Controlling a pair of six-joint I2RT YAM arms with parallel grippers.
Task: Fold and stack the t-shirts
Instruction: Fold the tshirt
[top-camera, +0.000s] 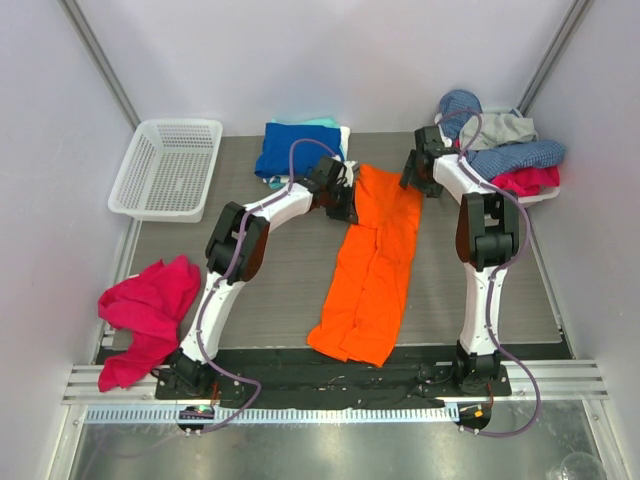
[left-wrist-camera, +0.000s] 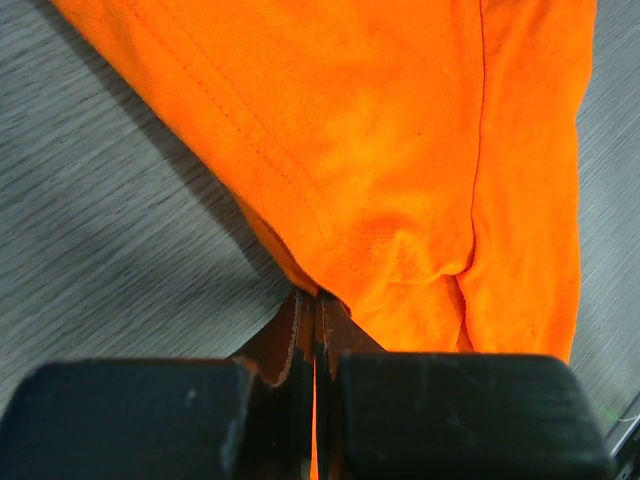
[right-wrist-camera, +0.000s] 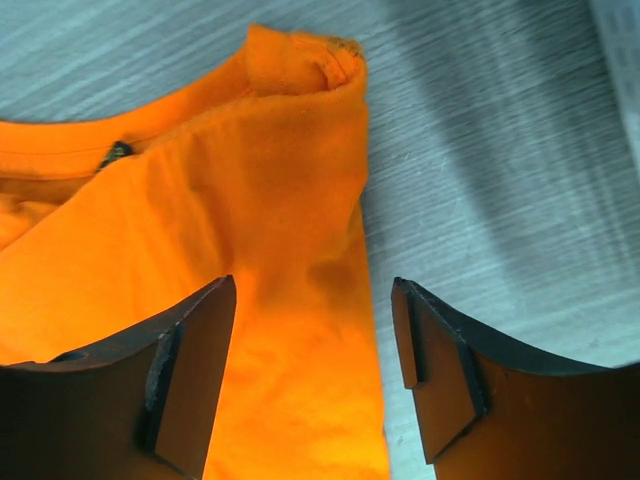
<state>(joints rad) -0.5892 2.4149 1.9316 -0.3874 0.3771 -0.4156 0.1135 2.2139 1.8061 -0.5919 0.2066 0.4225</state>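
Grey wood-grain tabletop (top-camera: 480, 300), pale walls on three sides. Bright orange cloth t-shirt (top-camera: 372, 270) spread mid-table as a long narrow strip. Long axis near-to-far, far end leaning slightly right. Far part flanked by both tools: black two-finger left gripper (top-camera: 343, 195) on left long edge, a little nearer than far-left corner, black two-finger right gripper (top-camera: 413, 168) at far-right corner. Neither arm nearer than the other, each on own side of strip.

Left wrist view: left gripper (left-wrist-camera: 316, 305) jaws pressed together, thin fold of orange hem pinched between. Right wrist view: right gripper (right-wrist-camera: 312, 300) jaws spread wide, nothing held, orange side edge running up between the fingers, corner just ahead. Contact with cloth: left jaws, at the pinched fold; right jaws, cannot tell.

Judgement: next move probably right jaws closing on that corner, then far edge drawn toward near end along the long axis, halving the strip. Calls for matched grips on both sides, otherwise a skewed fold.

Elsewhere:
- folded royal blue t-shirt (top-camera: 295, 150) on pale teal and white ones, just beyond left gripper
- white plastic mesh basket (top-camera: 165, 170) far left
- heap of mixed garments (top-camera: 505, 150) far right
- crumpled magenta cloth (top-camera: 150, 310) near left
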